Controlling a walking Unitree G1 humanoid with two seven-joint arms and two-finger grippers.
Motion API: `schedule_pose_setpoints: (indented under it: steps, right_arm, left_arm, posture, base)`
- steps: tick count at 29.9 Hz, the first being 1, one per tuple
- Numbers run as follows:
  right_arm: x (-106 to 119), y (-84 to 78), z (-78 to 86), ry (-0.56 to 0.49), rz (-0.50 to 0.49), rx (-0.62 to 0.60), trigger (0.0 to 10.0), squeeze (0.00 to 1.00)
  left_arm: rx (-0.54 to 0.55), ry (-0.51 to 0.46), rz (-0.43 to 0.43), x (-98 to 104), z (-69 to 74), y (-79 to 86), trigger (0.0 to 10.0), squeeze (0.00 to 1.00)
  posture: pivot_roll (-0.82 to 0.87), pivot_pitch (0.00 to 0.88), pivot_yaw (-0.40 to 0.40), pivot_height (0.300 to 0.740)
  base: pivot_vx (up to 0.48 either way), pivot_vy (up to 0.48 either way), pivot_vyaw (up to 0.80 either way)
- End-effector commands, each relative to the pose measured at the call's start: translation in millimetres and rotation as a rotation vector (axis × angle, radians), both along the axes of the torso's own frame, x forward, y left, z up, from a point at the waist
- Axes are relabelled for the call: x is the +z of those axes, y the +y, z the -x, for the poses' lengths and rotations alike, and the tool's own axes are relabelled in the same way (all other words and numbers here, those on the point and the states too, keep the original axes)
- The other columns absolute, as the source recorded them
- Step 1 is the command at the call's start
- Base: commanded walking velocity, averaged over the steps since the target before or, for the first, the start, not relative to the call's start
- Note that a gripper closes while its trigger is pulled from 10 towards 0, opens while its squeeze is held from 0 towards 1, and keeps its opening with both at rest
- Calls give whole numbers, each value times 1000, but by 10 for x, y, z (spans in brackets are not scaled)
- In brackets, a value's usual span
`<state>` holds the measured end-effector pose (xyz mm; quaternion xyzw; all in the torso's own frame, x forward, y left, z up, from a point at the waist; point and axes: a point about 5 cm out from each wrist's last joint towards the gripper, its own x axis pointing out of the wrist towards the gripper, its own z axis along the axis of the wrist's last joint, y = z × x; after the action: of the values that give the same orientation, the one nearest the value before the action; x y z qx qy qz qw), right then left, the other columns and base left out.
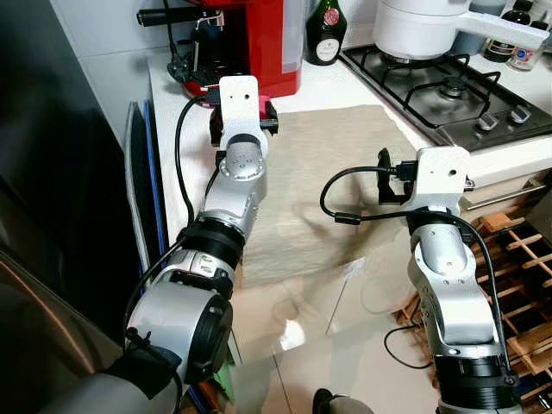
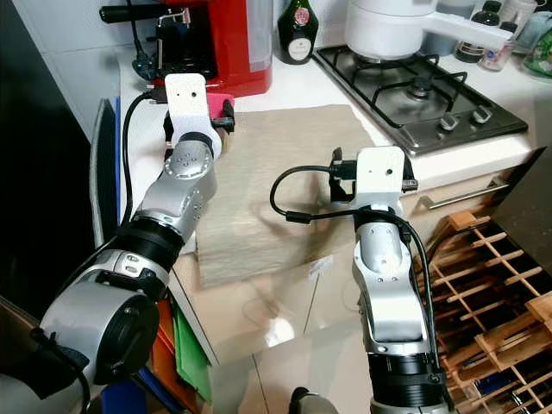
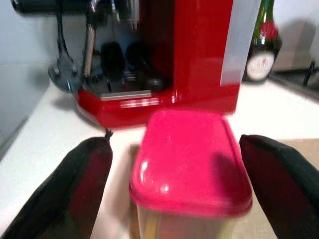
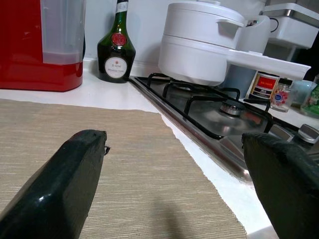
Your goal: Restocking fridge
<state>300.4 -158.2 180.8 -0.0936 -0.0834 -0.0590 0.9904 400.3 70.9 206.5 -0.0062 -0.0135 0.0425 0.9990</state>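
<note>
Our two silver arms are reaching out over the white kitchen counter (image 1: 345, 86). We are holding the left gripper (image 3: 177, 164) at the far left corner of the beige placemat (image 1: 328, 181), its two black fingers (image 3: 75, 184) spread wide, one on each side of a single food container with a pink-red lid (image 3: 192, 159). Whether the fingers are touching the container we cannot tell. It is standing upright on the mat's edge, lid up, just in front of the red coffee machine (image 3: 184, 55); from the wrist camera its long axis is running straight up and down.

We are hovering the right gripper (image 4: 174, 174) over the near right part of the placemat, its fingers parted with nothing between them, pointing toward the gas hob (image 1: 448, 86). One white saucepan with a lid (image 4: 199, 42) is sitting on the back burner, its handle sticking out to the right. One dark green bottle (image 4: 115, 47) is standing between the coffee machine and the hob. Several small jars (image 4: 271, 89) are standing behind the hob; we cannot count them surely. To the right, below the counter, a wooden wine rack (image 2: 492, 276) is showing.
</note>
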Motion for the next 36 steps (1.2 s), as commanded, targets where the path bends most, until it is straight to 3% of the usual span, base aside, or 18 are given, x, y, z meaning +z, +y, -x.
schedule_pose_setpoints:
  steps: [1,6,18,20,29,36]
  right_arm:
    - [24,21,6,-4,1,13,10000,0]
    - [21,31,-1,-2,0,15,10000,0]
    - [14,40,1,1,1,18,10000,0]
    - [12,39,1,2,2,18,10000,0]
    - [14,35,-6,2,6,20,10000,0]
    - [15,33,-13,2,7,21,10000,0]
  left_arm:
    - [-9,27,2,-37,-5,-25,10000,0]
    - [-62,72,-3,-169,20,-96,10000,0]
    - [-61,105,-20,-270,12,-48,10000,0]
    - [-62,98,-27,-267,8,-31,10000,992]
    - [-82,52,-25,-192,-13,-18,10000,1000]
    - [-189,-35,-21,-99,-31,24,10000,1000]
  posture:
    - [-193,0,41,740]
    - [-193,0,41,740]
    - [-189,0,44,740]
    - [-192,0,41,740]
    - [-190,0,36,740]
    - [-188,0,34,740]
  base:
    - [0,0,0]
    - [0,0,0]
    - [0,0,0]
    - [0,0,0]
    - [0,0,0]
    - [0,0,0]
